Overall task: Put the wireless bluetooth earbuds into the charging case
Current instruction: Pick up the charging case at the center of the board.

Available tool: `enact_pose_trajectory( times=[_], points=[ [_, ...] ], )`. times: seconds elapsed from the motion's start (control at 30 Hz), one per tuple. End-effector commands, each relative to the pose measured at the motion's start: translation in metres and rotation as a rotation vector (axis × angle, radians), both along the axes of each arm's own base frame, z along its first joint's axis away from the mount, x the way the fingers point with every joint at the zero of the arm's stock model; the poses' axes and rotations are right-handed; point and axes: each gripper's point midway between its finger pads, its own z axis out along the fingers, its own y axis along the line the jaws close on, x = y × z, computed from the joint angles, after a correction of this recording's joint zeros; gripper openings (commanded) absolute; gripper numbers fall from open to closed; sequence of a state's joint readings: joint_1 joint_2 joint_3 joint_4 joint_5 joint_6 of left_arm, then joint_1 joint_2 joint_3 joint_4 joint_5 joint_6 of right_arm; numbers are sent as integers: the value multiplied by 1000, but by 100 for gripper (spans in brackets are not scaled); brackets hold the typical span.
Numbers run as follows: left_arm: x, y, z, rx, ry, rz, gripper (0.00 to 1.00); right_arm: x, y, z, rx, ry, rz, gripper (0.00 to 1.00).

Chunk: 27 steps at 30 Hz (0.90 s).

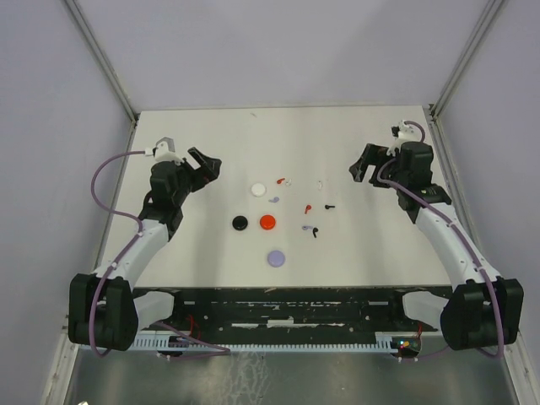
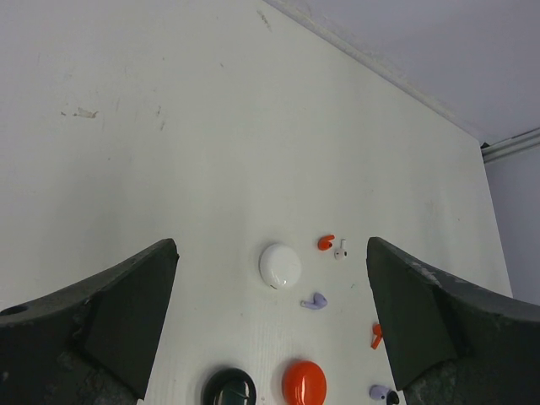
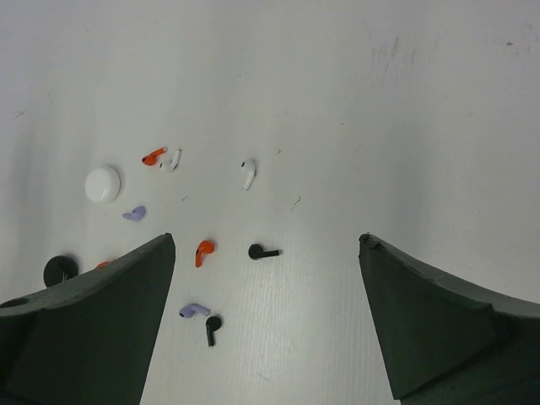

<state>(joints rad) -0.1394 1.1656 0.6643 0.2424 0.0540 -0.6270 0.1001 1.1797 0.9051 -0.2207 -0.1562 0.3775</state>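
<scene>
Earbuds lie scattered mid-table: a red point(image 1: 281, 180) and a white one point(image 1: 288, 180) together, another white point(image 1: 320, 183), lavender point(image 1: 274, 200), red point(image 1: 308, 207), black point(image 1: 329, 204), and a lavender point(image 1: 305, 228) beside a black point(image 1: 315, 234). Round closed charging cases lie left of them: white point(image 1: 258, 189), black point(image 1: 240, 222), red point(image 1: 267, 221), lavender point(image 1: 275, 257). My left gripper point(image 1: 208, 164) hovers open, left of the white case point(image 2: 279, 265). To the right of the buds hangs my right gripper point(image 1: 359, 164), open and empty, with the black bud point(image 3: 263, 251) between its jaws' sightline.
The white table point(image 1: 380, 245) is walled by grey panels with metal rails at the back corners point(image 1: 434, 110). Both arm bases point(image 1: 101, 308) sit on a dark strip along the near edge.
</scene>
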Motion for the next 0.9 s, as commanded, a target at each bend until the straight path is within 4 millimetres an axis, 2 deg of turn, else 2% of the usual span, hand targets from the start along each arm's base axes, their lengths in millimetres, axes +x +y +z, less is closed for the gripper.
enact_pose_trajectory(
  times=[0.0,0.07,0.23,0.37,0.6,0.87],
  points=[
    [0,0,24,10,-53,-16,99,5,28,25,56,-44,116,97],
    [-4,-4,20,1,-47,-35,99,1,47,23,26,-41,161,96],
    [-11,-8,6,-6,-24,-63,100,-20,126,11,-93,-18,338,95],
    [-15,-8,-6,13,14,-74,99,-31,175,-7,-174,12,428,94],
    [-15,-4,-11,47,37,-65,97,-31,223,-29,-293,42,491,93],
    [-18,-5,-11,56,45,-76,96,-44,249,-62,-424,72,604,90]
  ],
)
